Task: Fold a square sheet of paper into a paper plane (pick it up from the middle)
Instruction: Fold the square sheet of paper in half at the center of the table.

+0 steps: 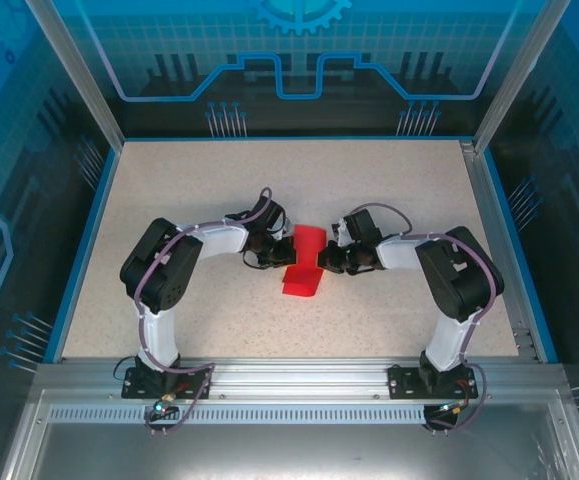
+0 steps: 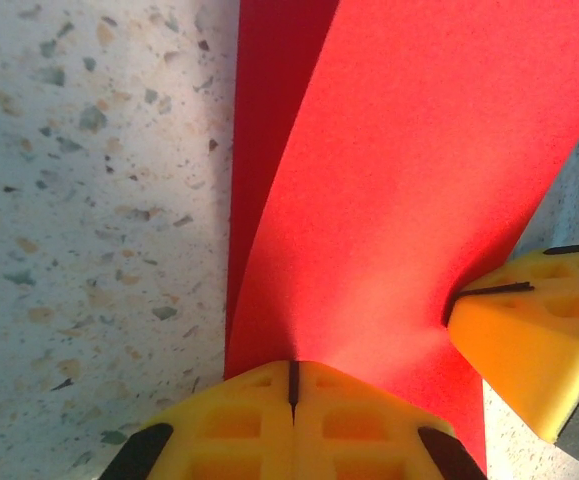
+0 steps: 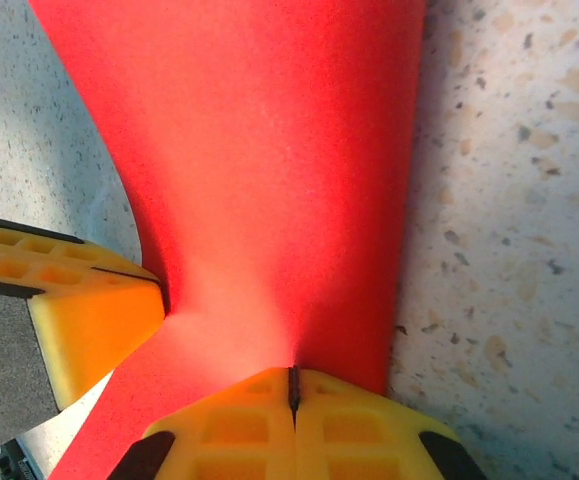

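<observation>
Speckled beige tabletop [image 1: 169, 190], walled in by a low blue rim [image 1: 87, 230] and tinted panels [image 1: 29, 200], carries the thin, bright red square sheet of paper [image 1: 302, 262] near its middle, between the two arms. The left gripper [image 1: 269, 258] pinches the sheet's left edge and the right gripper [image 1: 324, 262] pinches its right edge, each with jaws closed on the paper. In the left wrist view the yellow fingertips [image 2: 249, 410] meet tightly on the sheet, which curves away from them, with a darker second layer showing along its left side. In the right wrist view that gripper's fingers clamp the opposite edge, with the other gripper's tip touching the paper just beside them.
</observation>
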Controlling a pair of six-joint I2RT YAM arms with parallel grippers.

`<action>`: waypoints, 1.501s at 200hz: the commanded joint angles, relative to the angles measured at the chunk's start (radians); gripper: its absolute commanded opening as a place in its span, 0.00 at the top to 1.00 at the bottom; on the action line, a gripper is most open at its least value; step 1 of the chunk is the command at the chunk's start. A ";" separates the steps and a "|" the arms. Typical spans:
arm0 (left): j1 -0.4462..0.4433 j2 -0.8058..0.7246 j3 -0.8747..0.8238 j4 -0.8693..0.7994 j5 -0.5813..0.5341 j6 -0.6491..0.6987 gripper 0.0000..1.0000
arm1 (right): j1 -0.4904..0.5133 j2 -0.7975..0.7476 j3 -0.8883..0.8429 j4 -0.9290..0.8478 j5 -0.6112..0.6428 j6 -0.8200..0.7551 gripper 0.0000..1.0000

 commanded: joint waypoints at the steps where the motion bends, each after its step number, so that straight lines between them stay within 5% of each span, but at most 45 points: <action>1: -0.019 0.052 -0.020 -0.048 -0.043 0.024 1.00 | 0.003 -0.025 -0.036 -0.002 0.004 -0.024 1.00; 75: -0.019 0.058 -0.025 -0.044 -0.040 0.028 1.00 | 0.004 -0.068 -0.098 0.113 -0.091 0.014 1.00; 300: -0.019 0.075 -0.024 -0.037 -0.029 0.027 1.00 | 0.043 -0.054 -0.238 0.161 -0.026 0.028 1.00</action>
